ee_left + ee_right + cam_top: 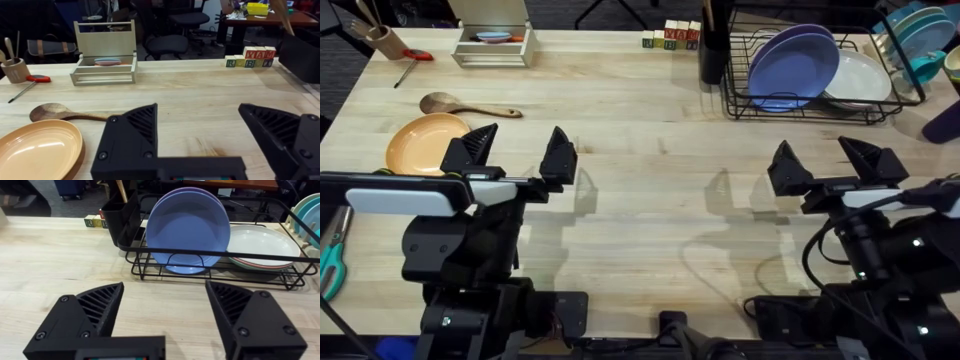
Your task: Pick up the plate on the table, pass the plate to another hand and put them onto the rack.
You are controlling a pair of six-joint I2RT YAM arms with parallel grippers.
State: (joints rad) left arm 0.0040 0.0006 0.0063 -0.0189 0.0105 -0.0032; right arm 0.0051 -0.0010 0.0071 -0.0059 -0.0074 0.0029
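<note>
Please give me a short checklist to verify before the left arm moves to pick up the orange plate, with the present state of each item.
1. Left tool open: ok.
2. Right tool open, ready for the handover: ok.
3. Orange plate flat on the table, nothing on it: ok.
4. Wooden spoon apart from the plate rim: cannot tell, it lies very near.
5. Free slot in the rack beside the blue plates: cannot tell.

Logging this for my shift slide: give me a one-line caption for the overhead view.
Both end effectors open above the table: orange plate by the left, rack beyond the right.
</note>
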